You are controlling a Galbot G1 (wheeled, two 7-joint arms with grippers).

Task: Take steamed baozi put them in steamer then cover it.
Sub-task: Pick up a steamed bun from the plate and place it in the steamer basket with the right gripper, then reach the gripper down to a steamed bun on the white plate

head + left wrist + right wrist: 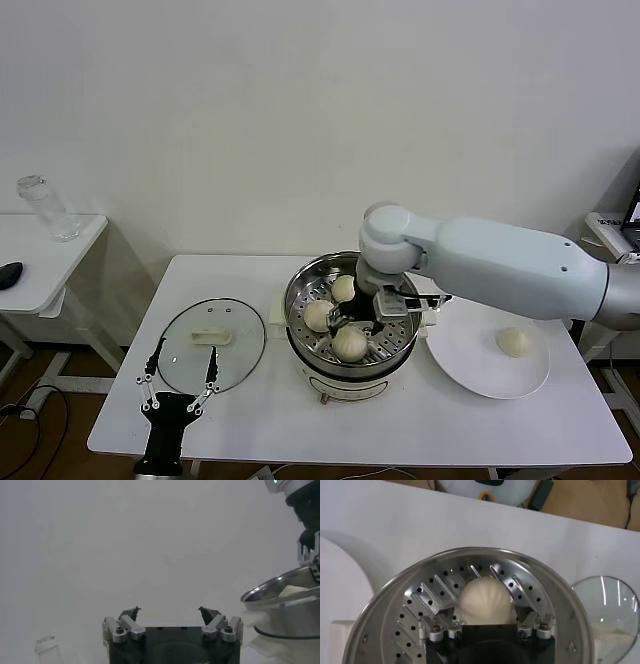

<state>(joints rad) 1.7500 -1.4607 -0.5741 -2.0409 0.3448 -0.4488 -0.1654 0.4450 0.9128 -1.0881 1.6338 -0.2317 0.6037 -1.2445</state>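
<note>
Baozi: L gripper (178,372) parked at near left table edge, jaws wide, empty. Just beyond it, cover (213,343) lies flat on table. Mid-table, steamer (305,292) holds three buns (349,343); R gripper (489,615) sits low inside, jaws spread either side of one bun, grip looks released. Fourth bun (513,341) on plate (470,366), right. Buns prob. soft, light, easily dented: take across widest part, gently. Cover is glass, fragile; lift by centre handle.
</note>
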